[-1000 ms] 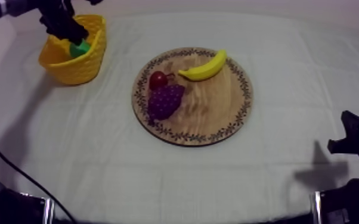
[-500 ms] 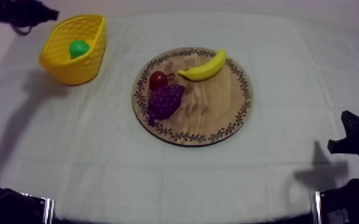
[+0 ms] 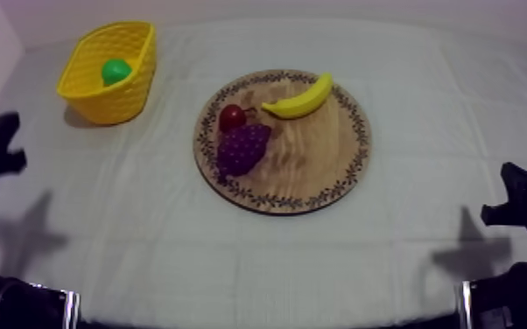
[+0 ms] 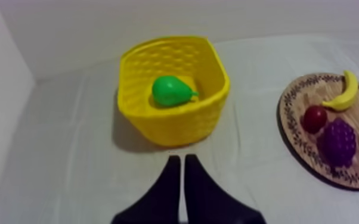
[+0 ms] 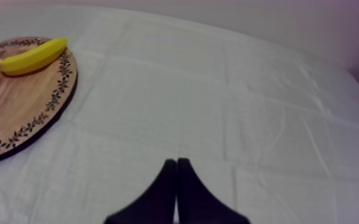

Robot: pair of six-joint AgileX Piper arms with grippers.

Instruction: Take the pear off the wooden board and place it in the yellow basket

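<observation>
Left fingers [image 4: 170,182] lie together, seemingly raised, facing yellow basket [image 4: 176,126].

The yellow basket [image 3: 114,103] blocked the table's [image 3: 232,271] far left corner; the wooden board [image 3: 319,162] filled the middle. I had free room to pass along the near edge, the right edge, and between those two.

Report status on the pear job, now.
Left end effector shut, empty, facing yellow woven basket. Right end effector shut, empty. Green toy pear lies inside basket. Round wooden board with other fruit sits apart.
</observation>
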